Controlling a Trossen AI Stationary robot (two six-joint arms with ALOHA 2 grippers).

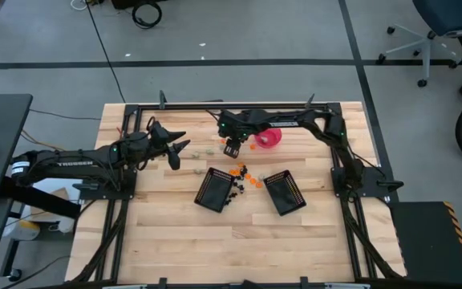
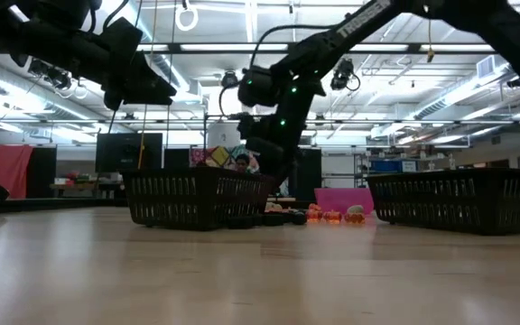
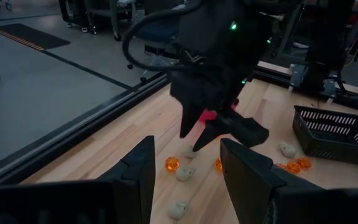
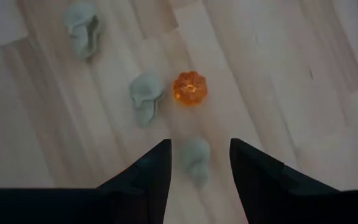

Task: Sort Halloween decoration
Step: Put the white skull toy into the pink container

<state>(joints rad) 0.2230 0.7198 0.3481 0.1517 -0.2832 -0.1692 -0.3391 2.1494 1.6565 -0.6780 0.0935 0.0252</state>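
The Halloween decoration lies scattered on the wooden table. Pale skulls point(image 4: 145, 96) and an orange pumpkin piece point(image 4: 189, 87) lie near the far middle. More orange pieces point(image 1: 253, 181) and black pieces point(image 1: 233, 197) lie between the two baskets. My right gripper point(image 4: 201, 144) points steeply down, open, with one pale skull point(image 4: 196, 163) on the table below the gap between its fingers. I cannot see it touching that skull. My left gripper point(image 1: 179, 148) hangs open above the table's left part and holds nothing.
Two black mesh baskets point(image 1: 216, 189) point(image 1: 285, 193) stand at the table's middle. A pink bowl point(image 1: 269, 138) stands just right of my right gripper. Bare wood stretches toward the near edge. The left wrist view shows my right gripper point(image 3: 197, 144) over the skulls.
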